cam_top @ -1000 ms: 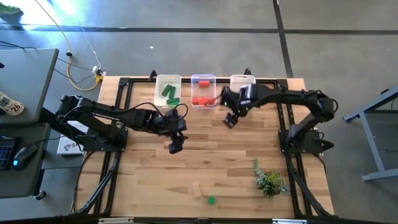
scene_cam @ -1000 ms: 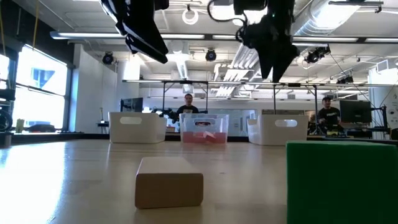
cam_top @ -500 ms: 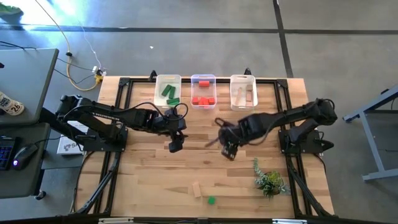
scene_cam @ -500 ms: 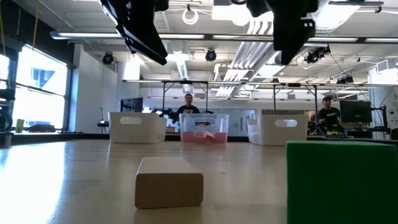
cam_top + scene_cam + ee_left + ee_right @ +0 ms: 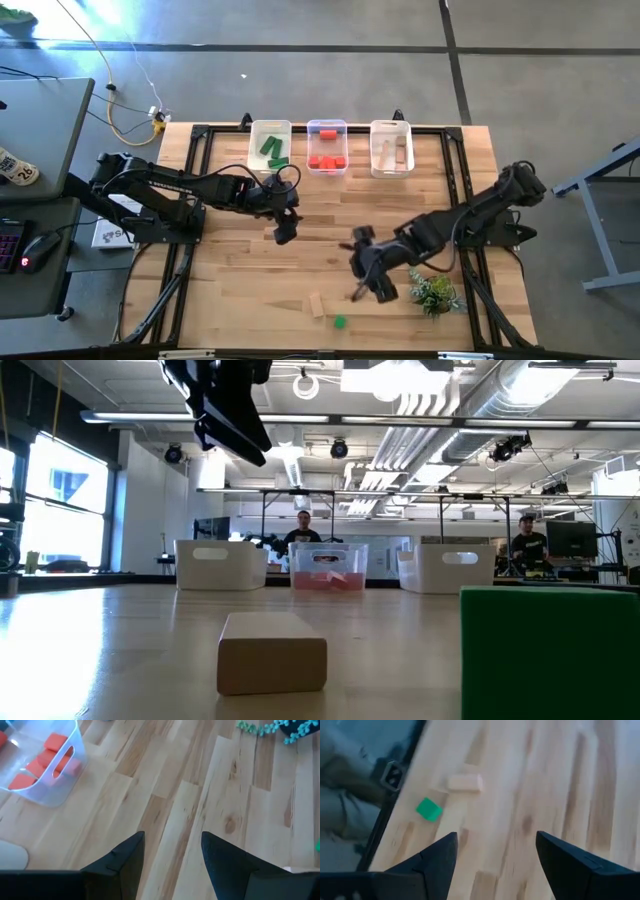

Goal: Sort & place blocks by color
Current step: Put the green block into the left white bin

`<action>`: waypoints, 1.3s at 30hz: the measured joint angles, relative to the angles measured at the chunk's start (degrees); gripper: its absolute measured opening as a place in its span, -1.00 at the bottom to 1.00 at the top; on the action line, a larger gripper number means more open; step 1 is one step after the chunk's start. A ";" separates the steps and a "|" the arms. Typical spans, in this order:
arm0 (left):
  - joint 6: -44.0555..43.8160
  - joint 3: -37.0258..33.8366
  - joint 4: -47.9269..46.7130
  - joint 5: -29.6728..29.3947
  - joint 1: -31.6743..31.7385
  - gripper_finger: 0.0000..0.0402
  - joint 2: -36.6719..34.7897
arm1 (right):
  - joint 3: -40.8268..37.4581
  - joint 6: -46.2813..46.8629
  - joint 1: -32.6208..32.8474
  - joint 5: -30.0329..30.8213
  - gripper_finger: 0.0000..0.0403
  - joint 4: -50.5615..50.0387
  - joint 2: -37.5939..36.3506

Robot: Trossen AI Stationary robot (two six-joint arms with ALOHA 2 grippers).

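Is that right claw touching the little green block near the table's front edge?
Apart. In the high view, bare wood separates the right gripper from the green block.

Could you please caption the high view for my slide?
Right gripper open above the last wood block and green block; left gripper waits mid-table.

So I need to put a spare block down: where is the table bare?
Bare wood lies left of the wooden block and between the left gripper and the bins. It is crowded near the right gripper, green block and plant.
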 joint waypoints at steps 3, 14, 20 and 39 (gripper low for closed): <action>-0.93 0.00 0.00 0.00 0.00 -0.09 0.00 | 0.00 -8.53 1.55 -1.12 0.27 2.98 0.00; -1.01 0.00 0.02 0.00 0.00 -0.09 0.00 | -0.02 -18.41 2.71 -5.36 0.27 16.83 2.34; -1.01 0.00 0.02 0.04 0.00 -0.09 0.00 | -0.02 -20.02 2.72 -6.50 0.27 18.94 7.16; -1.01 0.00 0.02 0.07 0.00 -0.09 0.00 | -0.09 -20.08 3.99 -11.97 0.27 22.22 20.53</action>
